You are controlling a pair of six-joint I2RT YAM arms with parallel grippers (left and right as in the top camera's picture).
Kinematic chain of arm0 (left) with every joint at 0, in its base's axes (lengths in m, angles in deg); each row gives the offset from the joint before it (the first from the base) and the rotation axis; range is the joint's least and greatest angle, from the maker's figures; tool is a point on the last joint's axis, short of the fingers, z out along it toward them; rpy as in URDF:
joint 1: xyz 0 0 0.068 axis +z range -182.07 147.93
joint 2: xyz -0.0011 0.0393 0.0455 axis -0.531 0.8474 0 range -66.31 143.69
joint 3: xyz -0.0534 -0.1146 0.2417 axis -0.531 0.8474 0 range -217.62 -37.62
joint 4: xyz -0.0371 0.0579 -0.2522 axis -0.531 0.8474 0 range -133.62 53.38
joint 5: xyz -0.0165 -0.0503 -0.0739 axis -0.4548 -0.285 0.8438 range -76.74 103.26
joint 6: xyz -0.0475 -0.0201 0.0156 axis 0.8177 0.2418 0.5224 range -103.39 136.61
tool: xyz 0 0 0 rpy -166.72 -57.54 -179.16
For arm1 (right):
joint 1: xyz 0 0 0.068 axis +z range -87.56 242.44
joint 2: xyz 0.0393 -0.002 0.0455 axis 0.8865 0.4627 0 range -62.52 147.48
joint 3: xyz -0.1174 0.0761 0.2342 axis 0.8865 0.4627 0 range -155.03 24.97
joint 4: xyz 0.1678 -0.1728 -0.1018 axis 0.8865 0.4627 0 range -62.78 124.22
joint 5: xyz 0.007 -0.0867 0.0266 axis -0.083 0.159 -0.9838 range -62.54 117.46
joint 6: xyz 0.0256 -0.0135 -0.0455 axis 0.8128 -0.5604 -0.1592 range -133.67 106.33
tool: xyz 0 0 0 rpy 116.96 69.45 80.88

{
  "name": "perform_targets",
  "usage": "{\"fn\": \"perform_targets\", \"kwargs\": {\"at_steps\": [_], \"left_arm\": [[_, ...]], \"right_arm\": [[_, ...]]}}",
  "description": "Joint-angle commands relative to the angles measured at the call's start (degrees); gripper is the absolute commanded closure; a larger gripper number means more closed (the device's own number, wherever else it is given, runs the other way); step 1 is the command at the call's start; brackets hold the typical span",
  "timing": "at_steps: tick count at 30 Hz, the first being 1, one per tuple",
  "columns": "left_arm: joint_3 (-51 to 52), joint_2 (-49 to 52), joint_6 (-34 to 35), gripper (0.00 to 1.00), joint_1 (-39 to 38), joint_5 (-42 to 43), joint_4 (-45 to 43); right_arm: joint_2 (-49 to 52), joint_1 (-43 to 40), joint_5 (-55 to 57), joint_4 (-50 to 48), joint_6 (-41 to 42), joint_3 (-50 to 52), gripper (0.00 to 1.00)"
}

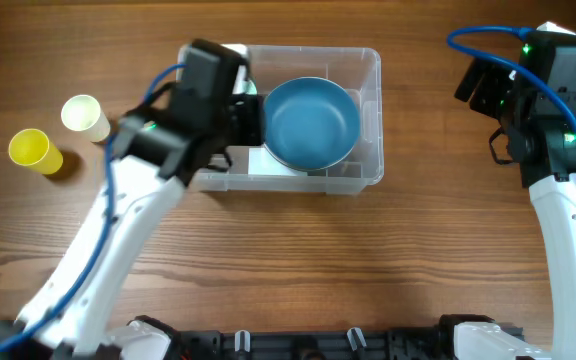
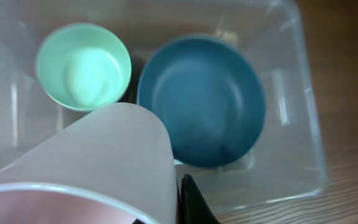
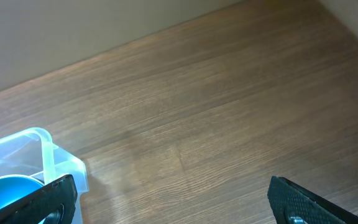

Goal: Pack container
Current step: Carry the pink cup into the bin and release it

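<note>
While the left arm [image 1: 123, 225] slants from the lower left of the overhead frame up to the container [image 1: 373, 110], the left gripper [image 1: 240, 100] hangs over the bin's left end, wrist tipped down. Its jaws pinch a pale translucent cup [image 2: 98, 168] held on its side, with one dark finger [image 2: 194, 202] against the cup's wall. The container sits upper centre on the wooden table [image 1: 368, 260]. Inside it a blue bowl [image 1: 311, 122] fills the middle, and a mint-green cup [image 2: 82, 65] stands upright just beside it, upper left in the wrist view. Outside, at far left, a yellow cup [image 1: 35, 151] and a cream cup [image 1: 86, 117] lie near each other. The right arm [image 1: 568, 230] rises along the right edge. The right gripper [image 3: 173, 202] is over bare wood, jaws spread wide, well apart from the container.
</note>
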Motion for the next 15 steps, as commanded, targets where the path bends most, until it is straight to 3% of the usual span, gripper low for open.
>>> {"fn": "perform_targets", "kwargs": {"at_steps": [1,7,15], "left_arm": [[-0.5,5.8,1.9,0.96,-1.1,-4.0,1.0],[-0.5,12.2,5.8,0.96,0.1,-5.1,3.5],[-0.5,18.1,6.0,0.96,0.7,-5.1,2.8]], "right_arm": [[0.5,0.0,1.2,0.0,-0.5,-0.8,0.01],[0.5,0.0,1.2,0.0,-0.5,-0.8,0.0],[0.5,0.0,1.2,0.0,-0.5,-0.8,0.0]]}}
